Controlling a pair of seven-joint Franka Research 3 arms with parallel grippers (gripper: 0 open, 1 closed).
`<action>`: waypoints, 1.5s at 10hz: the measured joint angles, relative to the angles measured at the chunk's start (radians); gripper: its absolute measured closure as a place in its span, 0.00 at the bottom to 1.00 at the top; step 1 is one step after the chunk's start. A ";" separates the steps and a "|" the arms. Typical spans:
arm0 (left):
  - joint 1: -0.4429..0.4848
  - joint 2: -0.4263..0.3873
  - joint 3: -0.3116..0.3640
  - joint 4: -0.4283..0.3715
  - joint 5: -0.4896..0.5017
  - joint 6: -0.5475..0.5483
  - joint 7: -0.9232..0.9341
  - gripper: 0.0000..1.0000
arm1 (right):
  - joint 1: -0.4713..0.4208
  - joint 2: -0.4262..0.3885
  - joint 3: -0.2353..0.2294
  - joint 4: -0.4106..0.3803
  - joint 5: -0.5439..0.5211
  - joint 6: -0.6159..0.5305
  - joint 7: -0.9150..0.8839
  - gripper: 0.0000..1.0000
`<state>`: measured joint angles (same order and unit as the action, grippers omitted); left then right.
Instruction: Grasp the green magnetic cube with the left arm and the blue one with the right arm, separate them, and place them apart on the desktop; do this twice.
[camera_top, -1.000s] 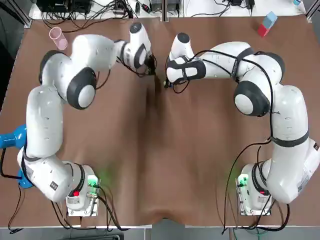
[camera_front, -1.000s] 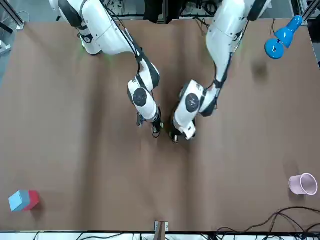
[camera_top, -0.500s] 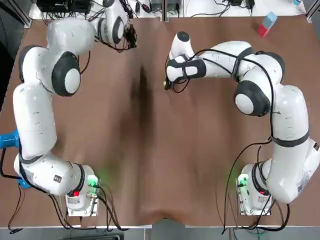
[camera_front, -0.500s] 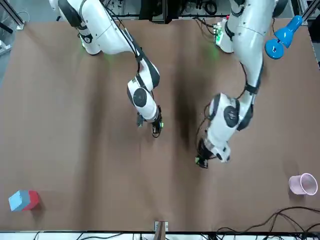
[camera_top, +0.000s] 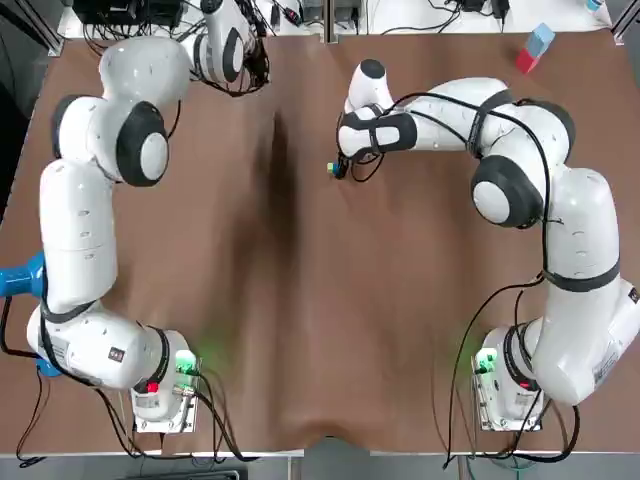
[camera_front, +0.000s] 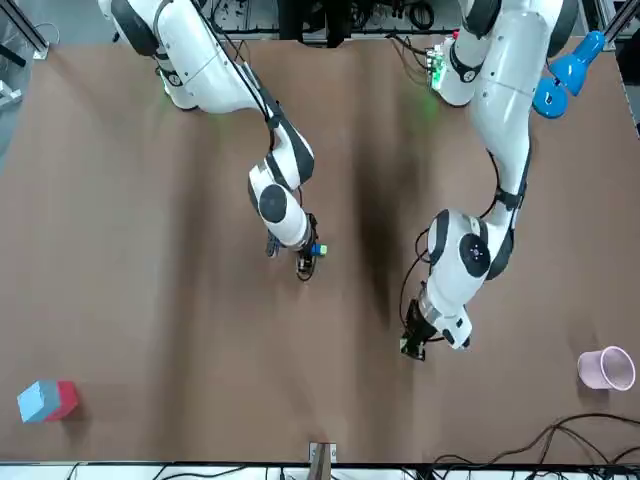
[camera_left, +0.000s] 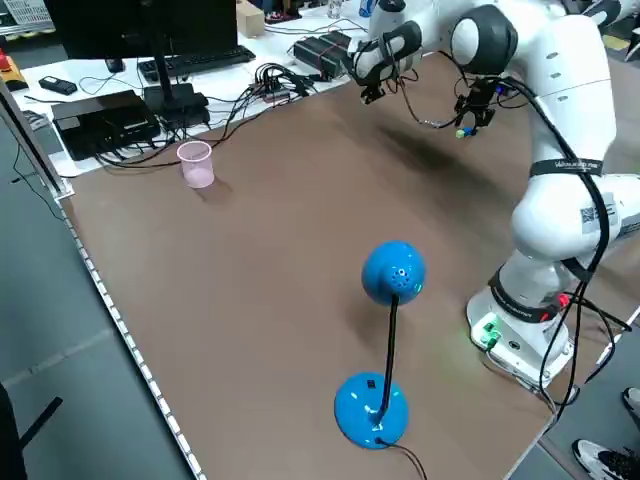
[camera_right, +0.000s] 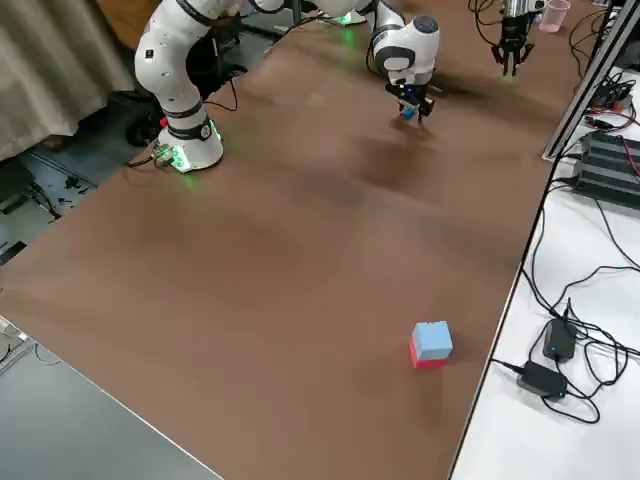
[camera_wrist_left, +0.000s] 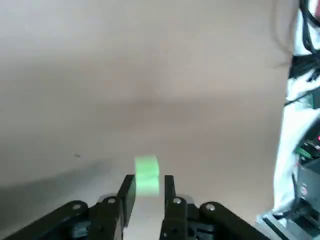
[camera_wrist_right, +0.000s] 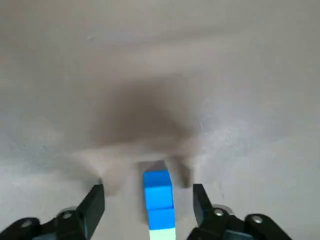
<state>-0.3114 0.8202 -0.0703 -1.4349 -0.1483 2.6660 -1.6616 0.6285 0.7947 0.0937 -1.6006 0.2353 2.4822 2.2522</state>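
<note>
- Pinching the green cube (camera_wrist_left: 147, 170) in my left gripper (camera_wrist_left: 148, 181), fingers closed flat on two opposite faces so it can't twist out.
- It's out near the far edge of the desktop (camera_top: 300, 300), at about 11 o'clock from the other cube. They're well apart, which I judge keeps the magnets from snapping back together.
- My right gripper (camera_wrist_right: 147, 191) has its fingers spread wide, touching nothing.
- The blue cube (camera_wrist_right: 157, 182) sits between them, seemingly down on the desktop just past the middle. A pale green bit shows at its near end, and I can't tell what that is.
- Green isn't set down yet, so lowering it comes next, I reckon.
</note>
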 joint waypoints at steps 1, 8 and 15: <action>-0.012 0.030 -0.004 0.019 0.000 0.046 0.002 0.64 | -0.001 0.000 0.002 -0.003 0.000 0.000 0.000 0.26; -0.156 -0.062 -0.033 0.000 0.001 -0.347 -0.125 0.00 | -0.004 -0.002 0.040 -0.002 0.000 0.005 0.001 0.49; -0.327 -0.056 -0.039 -0.108 0.000 -0.328 -0.305 0.04 | -0.025 -0.005 0.041 0.001 -0.001 0.006 0.001 0.32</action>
<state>-0.6381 0.7638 -0.1089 -1.5430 -0.1482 2.3375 -1.9664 0.6039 0.7899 0.1346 -1.5993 0.2344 2.4881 2.2534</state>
